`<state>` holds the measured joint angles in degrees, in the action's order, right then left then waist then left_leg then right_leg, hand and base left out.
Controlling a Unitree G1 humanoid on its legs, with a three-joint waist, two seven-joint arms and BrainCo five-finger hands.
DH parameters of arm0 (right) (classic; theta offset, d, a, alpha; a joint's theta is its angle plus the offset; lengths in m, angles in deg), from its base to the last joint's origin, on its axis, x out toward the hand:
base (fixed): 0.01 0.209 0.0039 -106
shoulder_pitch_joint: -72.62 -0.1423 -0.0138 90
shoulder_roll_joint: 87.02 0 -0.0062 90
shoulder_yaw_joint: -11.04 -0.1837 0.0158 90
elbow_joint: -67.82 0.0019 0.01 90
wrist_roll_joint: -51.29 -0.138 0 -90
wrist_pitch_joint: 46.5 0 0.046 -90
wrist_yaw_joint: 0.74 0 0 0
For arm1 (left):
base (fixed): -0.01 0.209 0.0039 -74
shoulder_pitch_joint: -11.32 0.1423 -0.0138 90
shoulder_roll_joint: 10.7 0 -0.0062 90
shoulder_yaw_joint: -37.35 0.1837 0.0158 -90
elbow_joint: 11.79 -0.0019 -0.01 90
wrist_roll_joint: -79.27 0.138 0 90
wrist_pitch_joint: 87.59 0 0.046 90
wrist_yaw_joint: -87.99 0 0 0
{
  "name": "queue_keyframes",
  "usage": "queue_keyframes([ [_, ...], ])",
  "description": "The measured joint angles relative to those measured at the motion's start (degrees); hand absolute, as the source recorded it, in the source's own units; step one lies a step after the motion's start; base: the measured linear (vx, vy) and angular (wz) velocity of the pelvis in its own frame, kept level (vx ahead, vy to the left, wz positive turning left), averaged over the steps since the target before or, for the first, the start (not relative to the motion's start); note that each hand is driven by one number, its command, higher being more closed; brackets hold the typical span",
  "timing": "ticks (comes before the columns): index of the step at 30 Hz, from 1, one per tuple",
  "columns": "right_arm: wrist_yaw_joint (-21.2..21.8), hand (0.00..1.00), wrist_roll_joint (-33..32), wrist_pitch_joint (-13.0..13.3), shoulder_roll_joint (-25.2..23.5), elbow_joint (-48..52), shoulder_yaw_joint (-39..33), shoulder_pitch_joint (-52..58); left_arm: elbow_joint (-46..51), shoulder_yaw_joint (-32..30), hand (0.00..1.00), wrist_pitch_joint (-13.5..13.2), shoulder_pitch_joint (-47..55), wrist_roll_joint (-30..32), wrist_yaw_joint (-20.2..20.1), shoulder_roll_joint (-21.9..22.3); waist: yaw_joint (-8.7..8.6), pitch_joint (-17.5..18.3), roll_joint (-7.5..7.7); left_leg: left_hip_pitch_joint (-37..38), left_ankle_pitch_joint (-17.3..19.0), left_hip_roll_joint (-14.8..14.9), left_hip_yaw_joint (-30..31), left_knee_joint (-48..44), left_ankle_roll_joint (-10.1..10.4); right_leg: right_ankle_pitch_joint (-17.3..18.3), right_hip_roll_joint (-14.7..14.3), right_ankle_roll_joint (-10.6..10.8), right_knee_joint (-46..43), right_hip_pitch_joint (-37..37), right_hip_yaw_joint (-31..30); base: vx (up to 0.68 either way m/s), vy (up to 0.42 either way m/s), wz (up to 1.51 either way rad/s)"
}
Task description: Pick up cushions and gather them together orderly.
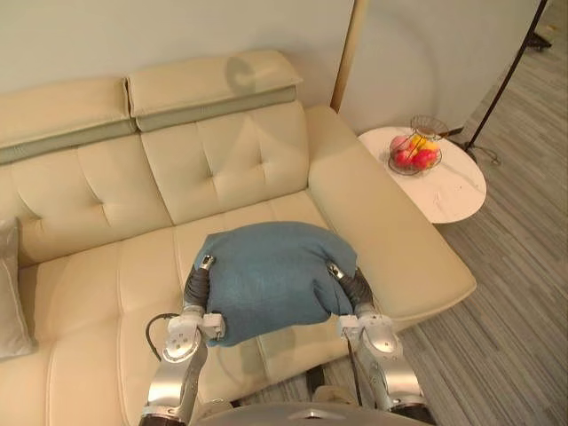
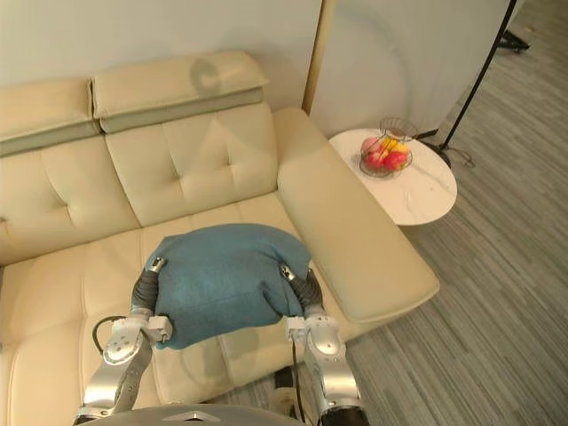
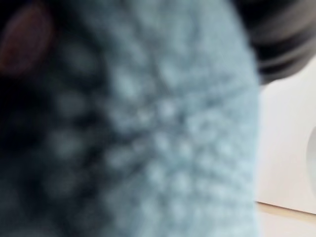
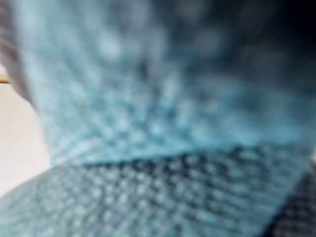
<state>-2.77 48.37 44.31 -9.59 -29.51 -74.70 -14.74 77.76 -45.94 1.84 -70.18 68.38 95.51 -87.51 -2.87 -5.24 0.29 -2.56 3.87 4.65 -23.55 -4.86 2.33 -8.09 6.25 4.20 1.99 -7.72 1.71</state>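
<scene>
Cushion (image 1: 275, 275), blue, sits between left hand (image 1: 197, 284) and right hand (image 1: 353, 286) above the sofa (image 1: 98, 266) seat, near its right armrest (image 1: 382, 222). Both hands grip it. Grey cushion (image 1: 9, 293) lies at left. Table (image 1: 457, 195) with fruit bowl (image 1: 414, 153) stands right.

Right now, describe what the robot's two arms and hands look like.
The left arm and right arm are glossy silver-grey, rounded segments with white blocky fittings near the wrists. The left hand and right hand each show a dark ribbed cover tipped by a small silver fitting.
</scene>
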Motion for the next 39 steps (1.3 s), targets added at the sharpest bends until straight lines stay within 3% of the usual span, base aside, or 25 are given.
queue_keyframes([
  [7, -6.7, 1.0, -0.1, -0.3, 0.6, -2.9, 1.3, -16.9, -0.1, -0.4, 1.0, -0.1, -15.8, 0.1, 6.7, -3.8, 1.34, -1.8, 0.29, -9.7, -3.7, -0.9, 3.3, 0.1, -1.0, -3.4, 1.1, -0.3, 1.5, -6.9, 3.2, -0.09, -0.005, 0.27],
  [11, -14.2, 1.0, 0.5, -0.3, 0.5, -2.8, -0.6, -32.4, -0.4, -0.7, 1.0, -0.8, -32.1, 1.0, 13.6, -6.2, 2.45, -2.4, 0.21, -16.8, -5.9, -0.8, 5.1, -0.8, -1.4, -3.5, 1.5, -0.4, -1.5, -13.6, 5.4, -0.08, 0.003, 0.32],
  [15, -21.6, 1.0, 4.4, 0.8, 0.6, -2.7, -5.1, -48.9, -5.5, -0.3, 1.0, -4.7, -51.6, 3.9, 19.0, -10.9, 3.03, -6.7, 0.1, -20.7, -7.7, -1.0, 7.5, -0.6, -1.4, -3.4, 1.8, -0.7, -3.2, -17.1, 6.9, -0.08, 0.0, 0.27],
  [18, -27.0, 1.0, 7.8, 2.6, 0.6, -3.1, -8.0, -59.3, -12.1, -0.5, 1.0, -6.3, -65.2, 5.8, 21.3, -14.1, 3.13, -9.4, 0.07, -23.6, -11.6, -1.5, 8.1, 2.9, -1.6, -4.5, 2.0, -1.3, -3.1, -21.1, 7.8, -0.06, -0.008, 0.22],
  [21, -29.8, 1.0, 9.0, 4.2, 0.5, -5.7, -9.9, -65.3, -16.7, -1.1, 1.0, -6.9, -72.5, 6.7, 22.3, -15.9, 3.01, -11.7, -0.14, -24.9, -14.1, -1.9, 8.6, 5.9, -1.6, -5.3, 2.0, -1.5, -2.9, -23.4, 8.2, -0.06, -0.011, 0.1],
  [22, -31.0, 0.0, 9.5, 4.8, 0.5, -9.6, -11.6, -68.8, -20.2, -1.0, 1.0, -6.9, -76.4, 6.8, 22.3, -16.4, 2.48, -12.3, -0.39, -26.3, -15.7, -2.1, 9.4, 7.6, -1.5, -5.9, 2.2, -1.6, -2.5, -25.0, 8.8, -0.05, -0.002, 0.16],
  [24, -31.9, 0.0, 9.4, 4.8, 0.6, -14.4, -13.9, -72.8, -24.7, -0.9, 1.0, -6.7, -81.6, 6.9, 22.2, -16.4, 2.18, -15.3, -0.73, -27.0, -17.3, -2.2, 9.9, 9.3, -1.4, -6.2, 2.1, -1.7, -2.3, -26.1, 9.5, -0.07, 0.01, 0.18],
  [25, -32.3, 0.0, 9.2, 4.6, 0.8, -17.3, -15.5, -74.9, -27.5, -0.6, 0.0, -6.5, -84.1, 7.3, 22.1, -16.4, 1.82, -16.4, -1.43, -29.5, -18.1, -2.2, 10.9, 9.3, -1.2, -6.6, 2.2, -2.0, -2.0, -28.0, 10.1, -0.06, 0.01, 0.19],
  [28, -32.6, 0.0, 7.0, 3.7, 2.2, -24.4, -17.0, -78.0, -31.1, 0.2, 0.0, -6.1, -86.2, 7.3, 22.1, -16.3, 2.06, -19.5, -1.98, -32.4, -19.6, -2.2, 11.4, 9.3, -0.1, -7.5, 2.2, -2.2, -1.4, -30.5, 10.5, -0.04, 0.019, 0.12],
  [31, -32.3, 0.0, 4.4, 2.7, 2.7, -27.5, -17.6, -78.1, -31.8, 0.3, 0.0, -6.1, -86.5, 7.2, 21.7, -15.9, 2.16, -19.8, -2.15, -36.4, -20.6, -2.0, 12.1, 9.3, 0.8, -8.2, 2.1, -2.6, -1.2, -34.0, 11.1, -0.01, 0.036, 0.1],
  [36, -30.3, 0.0, 2.5, 0.1, 5.1, -25.5, -17.7, -76.5, -31.3, -2.4, 0.0, -6.0, -85.8, 7.0, 21.7, -11.5, 3.11, -20.3, -2.29, -43.2, -20.5, -0.8, 11.5, 9.3, 1.3, -8.6, 1.4, -3.4, -3.7, -41.8, 11.4, 0.0, 0.132, -0.01],
  [39, -28.7, 0.0, 2.7, -1.1, 4.9, -19.4, -15.7, -71.1, -28.7, -5.3, 0.0, -5.3, -80.5, 7.0, 20.7, -10.5, 3.08, -20.5, -2.16, -45.9, -20.1, 0.6, 7.2, 9.3, 0.9, -7.9, 1.4, -3.5, -5.5, -45.6, 10.9, 0.01, 0.164, -0.02],
])
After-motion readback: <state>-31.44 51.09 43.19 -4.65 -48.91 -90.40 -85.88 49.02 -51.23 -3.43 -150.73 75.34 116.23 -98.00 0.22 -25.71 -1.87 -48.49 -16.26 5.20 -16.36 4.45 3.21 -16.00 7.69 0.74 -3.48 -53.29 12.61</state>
